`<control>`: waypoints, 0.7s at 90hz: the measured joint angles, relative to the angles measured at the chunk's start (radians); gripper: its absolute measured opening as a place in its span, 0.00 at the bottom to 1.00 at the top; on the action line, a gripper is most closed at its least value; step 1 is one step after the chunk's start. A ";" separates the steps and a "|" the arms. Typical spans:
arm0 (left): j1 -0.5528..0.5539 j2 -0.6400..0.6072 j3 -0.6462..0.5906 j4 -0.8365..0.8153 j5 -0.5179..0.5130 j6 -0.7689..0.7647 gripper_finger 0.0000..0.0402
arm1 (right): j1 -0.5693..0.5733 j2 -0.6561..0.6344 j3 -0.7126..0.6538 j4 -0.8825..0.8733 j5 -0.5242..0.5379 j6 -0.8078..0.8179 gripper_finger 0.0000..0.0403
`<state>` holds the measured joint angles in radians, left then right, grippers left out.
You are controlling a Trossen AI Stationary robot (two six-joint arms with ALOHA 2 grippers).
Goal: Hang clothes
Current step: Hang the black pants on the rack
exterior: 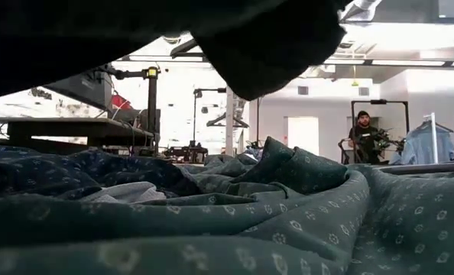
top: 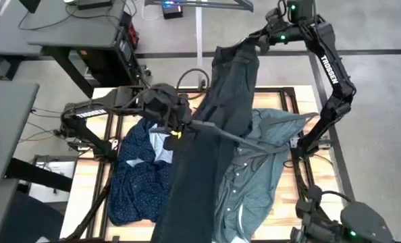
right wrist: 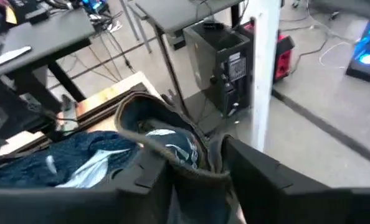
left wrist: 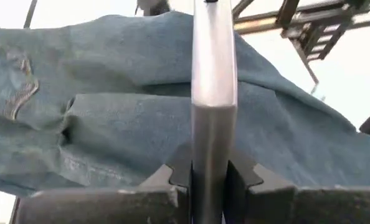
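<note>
Charcoal jeans [top: 210, 128] are the biggest thing and the landmark: one long dark band running lengthwise from the far table edge, where the top end is lifted, down across the table [top: 96, 175] to the near edge, draped over the other clothes. That long axis is what the next move turns on, in my judgement.

Teal-green shirt [top: 261, 169] lies spread on the right of the jeans, partly under them. Navy dotted shirt [top: 143, 172] is bunched on the left of the jeans, its pale inner collar showing. Low view shows teal folds up close w/ dark fabric hanging overhead.

Right gripper [top: 262, 42] is at the far, raised end of the jeans, beyond the table edge. Right wrist view shows its fingers [right wrist: 260, 171] closed tight on a thick dark seam, prob. the waistband, so it carries the top end.

Left gripper [top: 177, 121] sits at the jeans' left edge, about mid-length. Left wrist view shows its fingers [left wrist: 163, 180] pinched on a slim bar [left wrist: 213, 93], which looks like a hanger part, w/ denim right behind the bar. In the high view the bar crosses the jeans' long axis.

So the left arm is nearer the mid-leg and the right holds the end. Next move likely needs the jeans fed over the bar crosswise.
</note>
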<state>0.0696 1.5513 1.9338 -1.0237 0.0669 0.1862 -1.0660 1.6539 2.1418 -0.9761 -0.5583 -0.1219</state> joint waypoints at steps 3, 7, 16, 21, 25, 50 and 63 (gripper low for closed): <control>0.017 0.000 0.019 -0.020 0.008 -0.010 0.06 | -0.001 0.000 0.016 0.000 0.011 -0.015 0.40; 0.039 0.000 0.046 -0.038 0.023 -0.024 0.06 | -0.004 -0.001 0.037 0.001 0.023 -0.044 0.42; 0.082 0.000 0.113 -0.058 0.068 -0.053 0.06 | -0.011 -0.005 0.083 0.002 0.093 -0.087 0.44; 0.102 0.000 0.154 -0.074 0.091 -0.071 0.06 | -0.012 -0.004 0.101 0.000 0.137 -0.095 0.45; 0.113 0.001 0.190 -0.083 0.107 -0.096 0.06 | -0.014 -0.003 0.113 -0.002 0.169 -0.097 0.45; 0.156 0.004 0.390 -0.119 0.167 -0.155 0.06 | -0.027 -0.002 0.150 -0.007 0.195 -0.101 0.44; 0.188 0.005 0.422 -0.092 0.131 -0.065 0.06 | 0.005 -0.001 0.178 -0.010 0.195 -0.136 0.44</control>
<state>0.2573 1.5565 2.3557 -1.1161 0.1983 0.1212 -1.0607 1.6524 2.3200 -0.9860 -0.3637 -0.2579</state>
